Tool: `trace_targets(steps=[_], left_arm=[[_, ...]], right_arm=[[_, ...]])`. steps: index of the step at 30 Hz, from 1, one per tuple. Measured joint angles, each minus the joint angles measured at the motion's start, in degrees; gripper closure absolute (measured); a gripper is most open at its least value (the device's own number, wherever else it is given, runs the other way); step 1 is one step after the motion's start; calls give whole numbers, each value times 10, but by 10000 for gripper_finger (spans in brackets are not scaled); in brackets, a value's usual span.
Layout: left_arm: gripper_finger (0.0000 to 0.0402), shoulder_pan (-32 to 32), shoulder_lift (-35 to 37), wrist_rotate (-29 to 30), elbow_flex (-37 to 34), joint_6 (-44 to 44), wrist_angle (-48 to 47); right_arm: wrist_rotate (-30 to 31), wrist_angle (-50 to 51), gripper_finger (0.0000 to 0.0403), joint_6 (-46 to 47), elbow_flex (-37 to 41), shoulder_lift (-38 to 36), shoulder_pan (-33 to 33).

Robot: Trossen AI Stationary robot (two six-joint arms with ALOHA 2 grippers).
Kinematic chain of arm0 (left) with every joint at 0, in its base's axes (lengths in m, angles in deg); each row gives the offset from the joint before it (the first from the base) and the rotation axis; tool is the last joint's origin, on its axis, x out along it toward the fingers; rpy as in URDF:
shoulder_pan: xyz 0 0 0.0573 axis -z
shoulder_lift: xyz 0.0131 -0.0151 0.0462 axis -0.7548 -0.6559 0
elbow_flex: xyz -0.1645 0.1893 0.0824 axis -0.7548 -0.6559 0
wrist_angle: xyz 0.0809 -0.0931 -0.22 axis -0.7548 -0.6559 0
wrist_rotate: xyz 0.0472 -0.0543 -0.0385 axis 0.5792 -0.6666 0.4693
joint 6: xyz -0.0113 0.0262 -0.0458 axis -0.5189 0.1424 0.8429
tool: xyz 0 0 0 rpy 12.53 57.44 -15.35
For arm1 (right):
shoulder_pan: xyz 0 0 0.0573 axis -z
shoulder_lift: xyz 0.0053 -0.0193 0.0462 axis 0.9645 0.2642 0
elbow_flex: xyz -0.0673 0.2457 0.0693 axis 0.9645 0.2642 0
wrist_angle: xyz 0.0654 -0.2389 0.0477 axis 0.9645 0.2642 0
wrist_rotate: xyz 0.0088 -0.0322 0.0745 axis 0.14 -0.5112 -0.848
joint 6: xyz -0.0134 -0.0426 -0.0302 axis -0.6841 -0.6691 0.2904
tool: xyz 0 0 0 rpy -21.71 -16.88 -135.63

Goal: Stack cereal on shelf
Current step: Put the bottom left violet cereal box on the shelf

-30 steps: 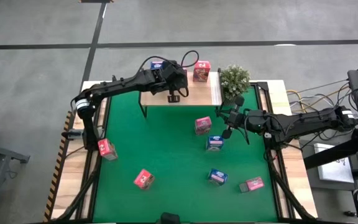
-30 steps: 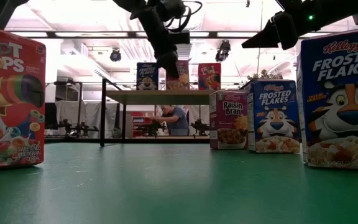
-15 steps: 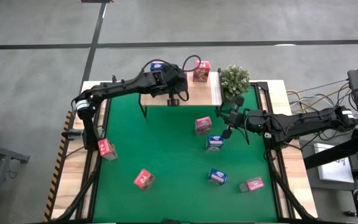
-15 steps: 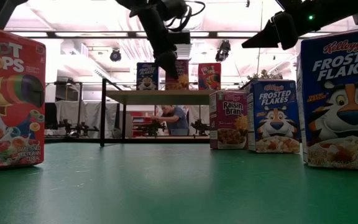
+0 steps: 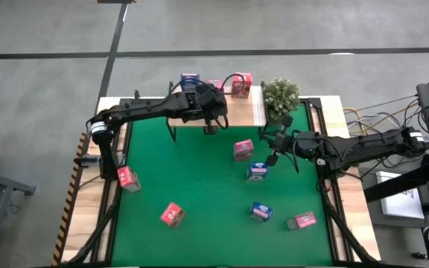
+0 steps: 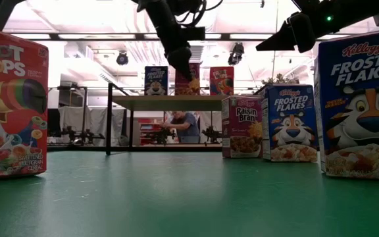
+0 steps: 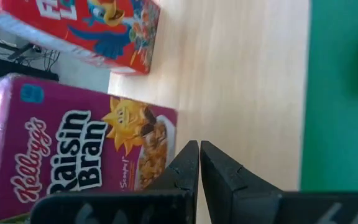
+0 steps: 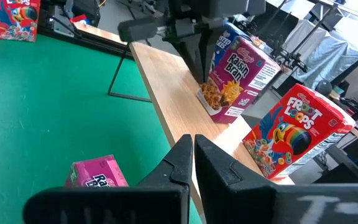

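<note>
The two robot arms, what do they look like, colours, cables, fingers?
Both arms are black, slim and jointed. The left arm has a silver band near its base and a black cable looping above its wrist. Each end effector, left and right, has two flat, dark, tapering fingers.

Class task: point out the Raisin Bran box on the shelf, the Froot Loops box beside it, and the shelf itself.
Raisin Bran box (image 8: 238,78), right wrist view, printed front.
Froot Loops box (image 8: 291,134), right wrist view, front panel.
shelf (image 8: 169,102), right wrist view, bare wooden top.
</note>
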State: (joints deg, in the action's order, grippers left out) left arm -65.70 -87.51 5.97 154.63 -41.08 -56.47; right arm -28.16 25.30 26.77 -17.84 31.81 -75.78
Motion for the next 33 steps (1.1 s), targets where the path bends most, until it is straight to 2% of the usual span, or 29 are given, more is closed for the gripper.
trace_targets(steps=[3,7,13,19,22,33], left_arm=[[402,9,16,0,-28,15,31],[402,20,64,1,-108,26,117],[402,24,153,8,-264,73,324],[402,23,174,63,-377,94,505],[402,19,164,90,-396,94,537],[402,-15,114,92,-378,104,556]], right_arm=[[0,6,394,0,0,0,0],[0,8,394,2,0,0,0],[0,7,394,1,0,0,0],[0,-1,394,0,0,0,0],[0,-1,394,-2,0,0,0],[0,-1,394,-4,0,0,0]])
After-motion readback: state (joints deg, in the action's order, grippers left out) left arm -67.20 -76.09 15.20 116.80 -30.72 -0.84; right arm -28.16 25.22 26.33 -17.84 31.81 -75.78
